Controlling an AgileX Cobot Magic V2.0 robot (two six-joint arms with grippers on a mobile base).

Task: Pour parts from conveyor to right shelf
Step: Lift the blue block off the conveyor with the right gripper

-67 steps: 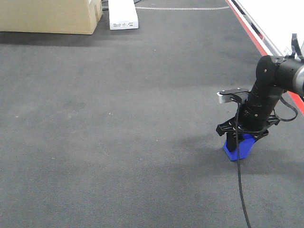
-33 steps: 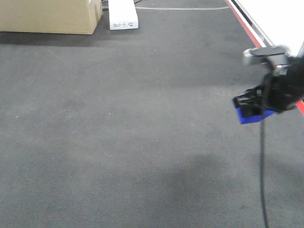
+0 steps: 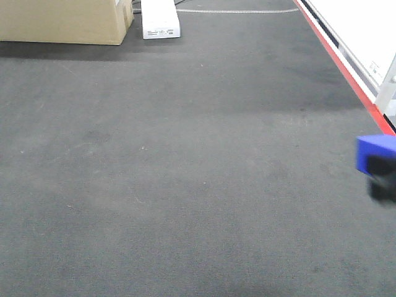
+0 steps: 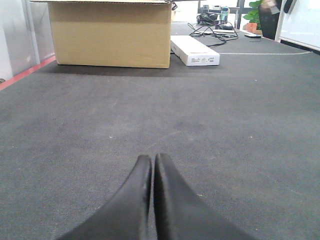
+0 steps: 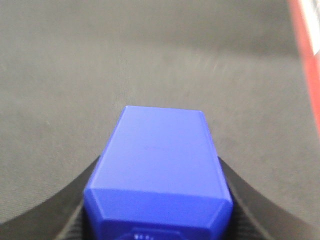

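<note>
In the front view we look down and forward across the grey surface (image 3: 185, 185) toward the cardboard box (image 3: 62, 21). The left wrist view skims low past the left pincer (image 4: 151, 159) at that same box. The right wrist view sits close over the blue block (image 5: 157, 165), sharing the red stripe (image 3: 346, 68).

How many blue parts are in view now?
1. The part is gripped in the right hand, at the right edge of the front view. None on the grey surface; more may be out of frame.
</note>
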